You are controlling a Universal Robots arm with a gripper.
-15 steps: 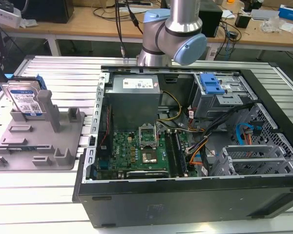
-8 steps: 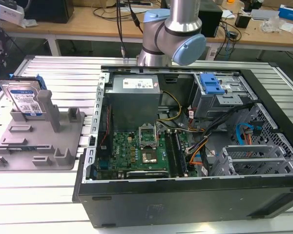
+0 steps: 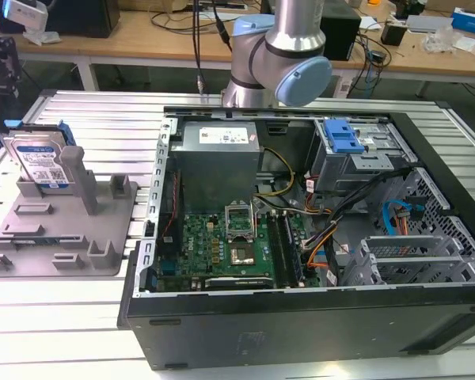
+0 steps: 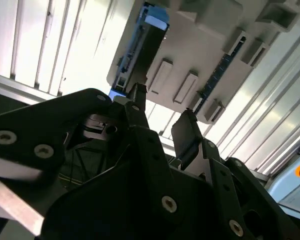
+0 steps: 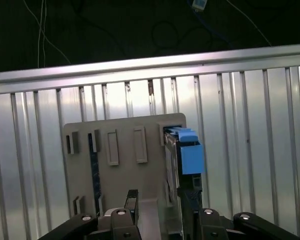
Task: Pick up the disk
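Disk upright at fixture edge, hand spread near it

The disk is stood upright on its edge in the grey fixture at the exterior view's left, held beside a post. A silver body, a white-and-blue label and blue side rails are seen.
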